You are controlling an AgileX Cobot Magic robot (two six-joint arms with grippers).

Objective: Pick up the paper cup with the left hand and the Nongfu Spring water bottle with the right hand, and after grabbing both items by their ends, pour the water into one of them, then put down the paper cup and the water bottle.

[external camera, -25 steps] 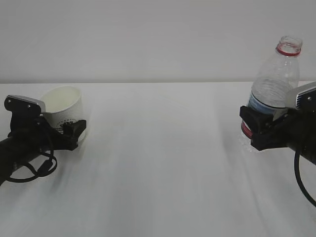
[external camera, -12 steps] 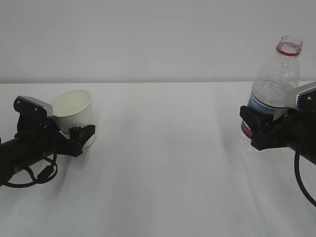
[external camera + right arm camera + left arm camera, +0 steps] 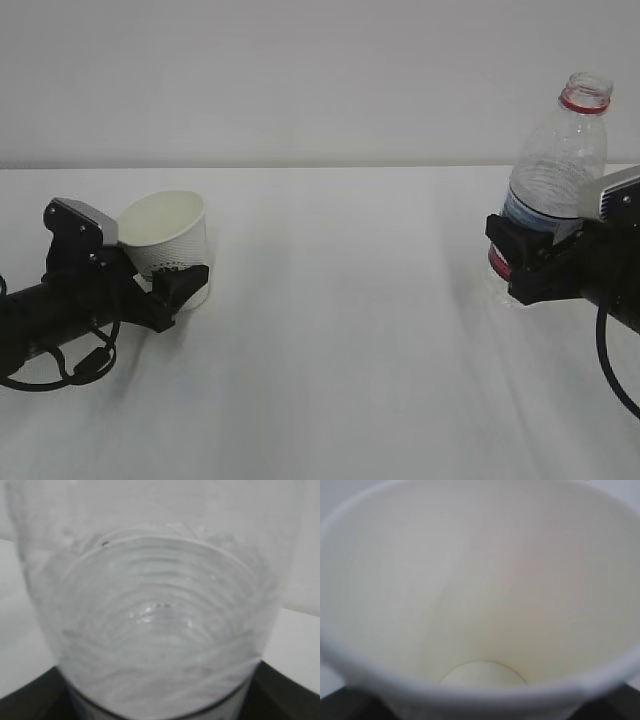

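Left gripper (image 3: 175, 285): jaws clamped round the lower wall of the paper cup (image 3: 170, 235), at table (image 3: 340, 330) left; cup tilted, mouth up and toward the camera, inside empty.
Right gripper (image 3: 515, 265): closed on the labelled waist of the Nongfu Spring water bottle (image 3: 555, 170), far right; long axis near upright, open neck up, uncapped.
Step, judged: both items held, pour not yet begun. Next calls for bringing the two together mid-table and tipping the bottle neck over the cup's rim.
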